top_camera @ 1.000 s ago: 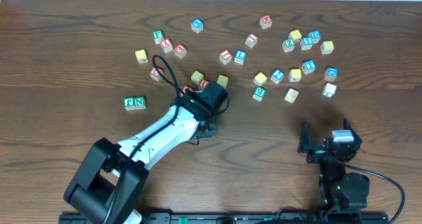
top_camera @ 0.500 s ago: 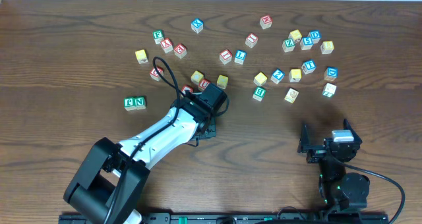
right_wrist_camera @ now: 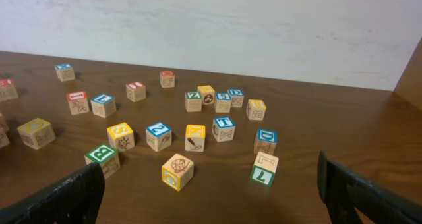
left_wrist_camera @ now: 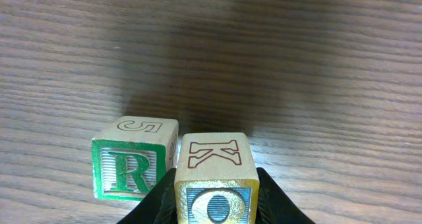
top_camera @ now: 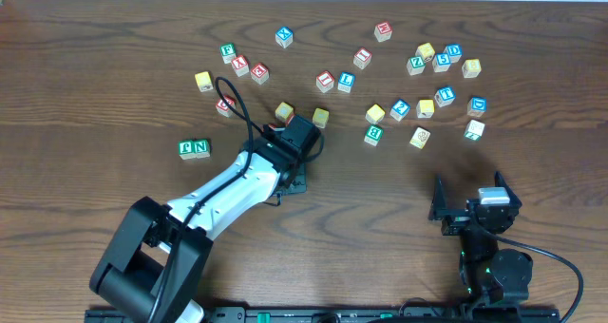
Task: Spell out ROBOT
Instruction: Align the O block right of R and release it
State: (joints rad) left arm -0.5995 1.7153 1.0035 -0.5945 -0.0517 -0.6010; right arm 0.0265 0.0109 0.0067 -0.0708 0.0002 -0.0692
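ROBOT's blue-faced O cube (left_wrist_camera: 215, 178) sits pinched in the left gripper (left_wrist_camera: 216, 201). From my wrist feed I see a dark finger pressed against each side of it, the O facing the camera and a red K on the top face. Just to its left stands the green-faced R cube (left_wrist_camera: 134, 159), upright on the table (left_wrist_camera: 297, 66), with its R also facing the camera. The two are so close that I cannot tell whether they touch.

Overhead, this pair lies left of centre, under the left arm's wrist. Farther out, the right gripper (top_camera: 469, 207) hovers near the front edge with its jaws spread wide and nothing between them. Its camera shows me the green-faced B cube (right_wrist_camera: 102, 159) and the blue-faced T cube (right_wrist_camera: 224, 128) among the loose cubes (right_wrist_camera: 198, 99) scattered toward the back.
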